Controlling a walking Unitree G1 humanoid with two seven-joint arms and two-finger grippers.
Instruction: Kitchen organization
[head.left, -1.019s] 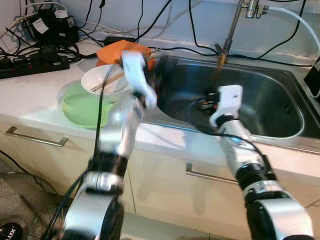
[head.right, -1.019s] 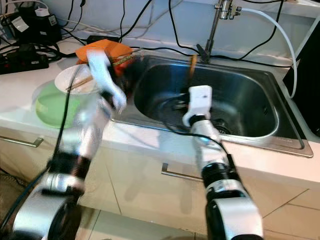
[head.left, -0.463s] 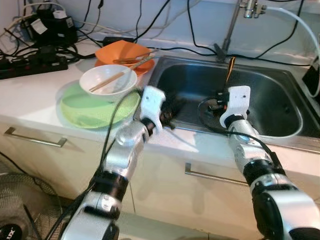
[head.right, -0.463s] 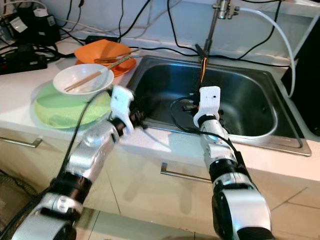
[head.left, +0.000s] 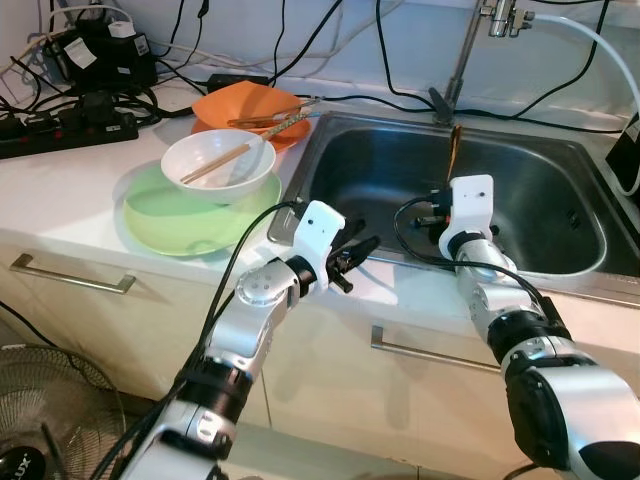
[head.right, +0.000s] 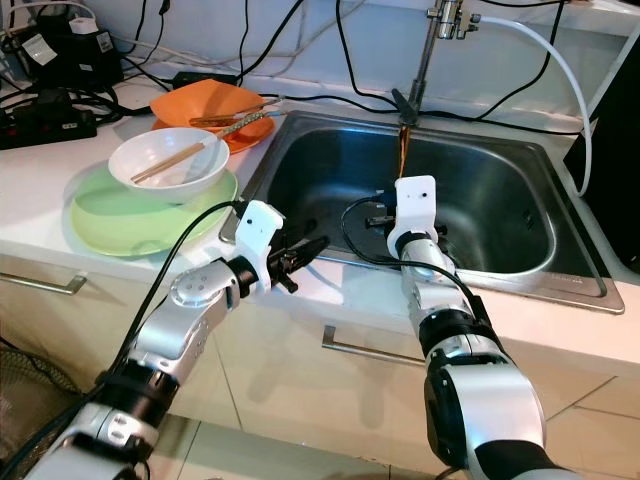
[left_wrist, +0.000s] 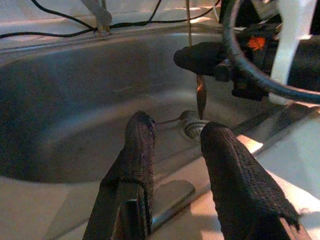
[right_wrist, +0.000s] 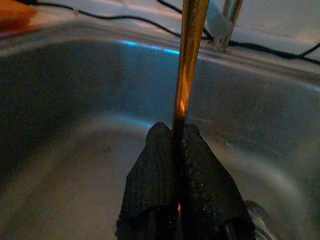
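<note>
Metal spoon (right_wrist: 187, 60) is standing straight up because the right gripper (right_wrist: 177, 137) is pinching it over the sink (head.left: 540, 250); the left gripper (left_wrist: 172, 137) is waiting, fingers apart.

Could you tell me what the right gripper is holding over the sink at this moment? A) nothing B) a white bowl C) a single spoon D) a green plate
C: the right gripper is pinched shut on a slim metal spoon standing upright above the sink.
</note>
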